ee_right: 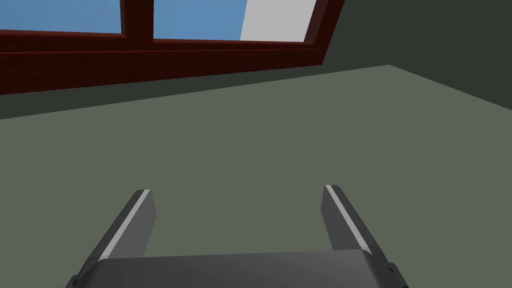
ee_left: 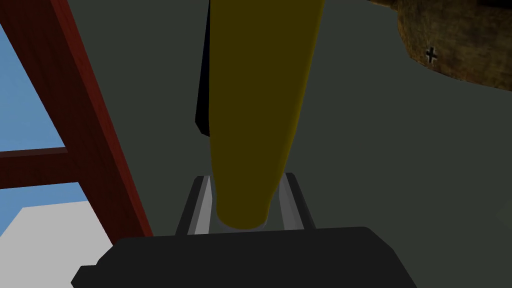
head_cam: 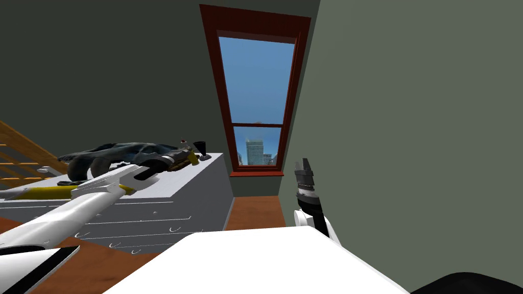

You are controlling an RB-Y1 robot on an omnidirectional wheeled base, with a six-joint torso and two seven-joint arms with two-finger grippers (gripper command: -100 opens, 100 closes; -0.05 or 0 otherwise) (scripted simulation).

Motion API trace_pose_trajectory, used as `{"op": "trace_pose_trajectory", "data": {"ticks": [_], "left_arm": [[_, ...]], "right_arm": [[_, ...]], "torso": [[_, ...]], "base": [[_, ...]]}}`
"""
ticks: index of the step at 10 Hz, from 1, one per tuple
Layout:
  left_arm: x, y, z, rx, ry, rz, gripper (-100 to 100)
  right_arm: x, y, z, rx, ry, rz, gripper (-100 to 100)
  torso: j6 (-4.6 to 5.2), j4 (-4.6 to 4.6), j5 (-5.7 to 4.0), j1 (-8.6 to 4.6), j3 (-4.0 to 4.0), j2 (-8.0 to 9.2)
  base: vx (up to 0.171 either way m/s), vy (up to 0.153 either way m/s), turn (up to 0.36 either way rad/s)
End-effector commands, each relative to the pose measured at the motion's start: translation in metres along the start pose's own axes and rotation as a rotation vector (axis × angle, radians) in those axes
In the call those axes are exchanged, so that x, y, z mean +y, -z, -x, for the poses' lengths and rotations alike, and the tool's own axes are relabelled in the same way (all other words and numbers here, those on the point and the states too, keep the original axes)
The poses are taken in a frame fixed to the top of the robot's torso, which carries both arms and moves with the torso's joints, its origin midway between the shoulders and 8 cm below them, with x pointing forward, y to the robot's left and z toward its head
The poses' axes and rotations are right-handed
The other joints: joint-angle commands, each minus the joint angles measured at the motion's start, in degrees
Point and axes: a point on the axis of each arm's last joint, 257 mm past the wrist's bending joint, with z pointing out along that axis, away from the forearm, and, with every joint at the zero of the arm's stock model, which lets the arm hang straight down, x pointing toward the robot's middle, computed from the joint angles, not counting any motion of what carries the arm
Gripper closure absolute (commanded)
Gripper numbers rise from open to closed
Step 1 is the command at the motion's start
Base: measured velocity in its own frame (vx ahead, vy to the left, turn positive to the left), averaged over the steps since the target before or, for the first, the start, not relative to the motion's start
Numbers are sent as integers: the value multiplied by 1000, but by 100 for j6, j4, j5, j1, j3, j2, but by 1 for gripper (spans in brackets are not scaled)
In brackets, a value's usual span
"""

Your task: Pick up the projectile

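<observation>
White drawer chest (head_cam: 173, 206), dark object on top (head_cam: 117, 152), red-framed window (head_cam: 255, 102), wooden floor (head_cam: 255, 212)

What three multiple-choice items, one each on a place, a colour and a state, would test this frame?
1. Where is the left gripper?
A. over the grey dresser
B. at the window sill
C. on the floor
2. What colour is the projectile it grips?
A. red
B. yellow
C. white
3. How is the right gripper?
A. shut on a cup
B. shut, empty
C. open, empty
Answers: 1 A, the head view shows it above the dresser top; 2 B, a yellow cylinder sits pressed between its fingers; 3 C, its fingers stand wide apart before a bare wall.
</observation>
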Motion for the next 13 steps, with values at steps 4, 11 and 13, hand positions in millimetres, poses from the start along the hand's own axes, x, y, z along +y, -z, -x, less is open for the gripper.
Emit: {"op": "trace_pose_trajectory", "data": {"ticks": [4,11,13], "left_arm": [[-7,29,-8,-12,30,-24,100],[-10,74,-24,7,37,-35,100],[-3,89,-22,-7,64,-14,100]], "right_arm": [[0,0,0,0,0,0,0],[0,0,0,0,0,0,0],[0,0,0,0,0,0,0]], "torso": [[-12,-32,36,28,-36,-43],[-19,-77,99,70,-62,-49],[-25,-72,103,72,-46,-19]], "base": [[94,14,66],[60,10,29],[65,15,83]]}}
